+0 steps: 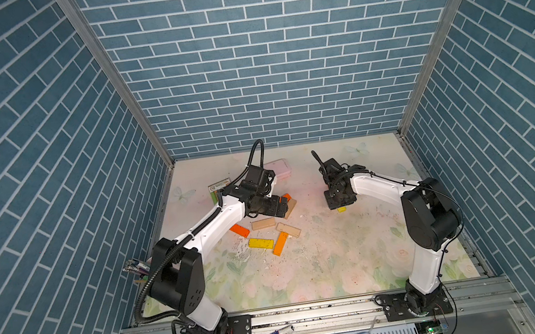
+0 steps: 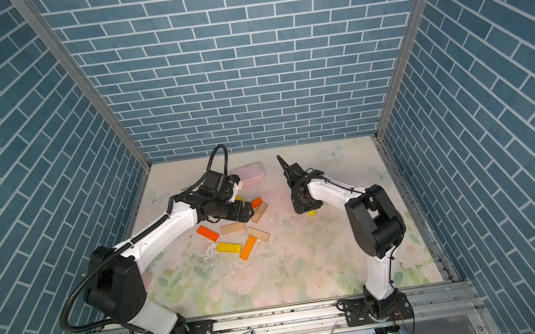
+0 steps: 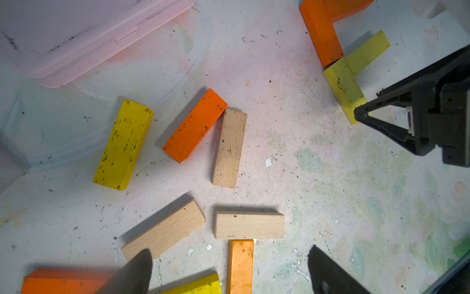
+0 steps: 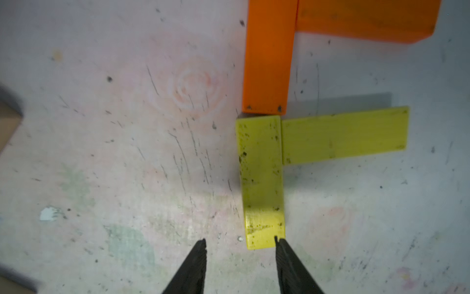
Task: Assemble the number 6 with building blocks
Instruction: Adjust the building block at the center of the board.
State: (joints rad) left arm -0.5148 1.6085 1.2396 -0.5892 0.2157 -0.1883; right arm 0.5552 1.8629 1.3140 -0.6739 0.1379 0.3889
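Several loose blocks (image 1: 261, 243) lay nearest, the left gripper (image 3: 229, 250) above them, jaws wide, empty. Rightward sat the unfinished 6 (image 4: 262, 165): two yellow, two orange bars touching. The right gripper (image 4: 240, 239) stood narrowly parted, empty, one tip at its yellow end. Pink case (image 1: 281, 169) farthest.

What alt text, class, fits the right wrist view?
An orange bar and a yellow bar lie end to end on a scuffed table, an orange side bar and a yellow side bar branching off them squarely. The right gripper, open and empty, is at the yellow bar's free end.
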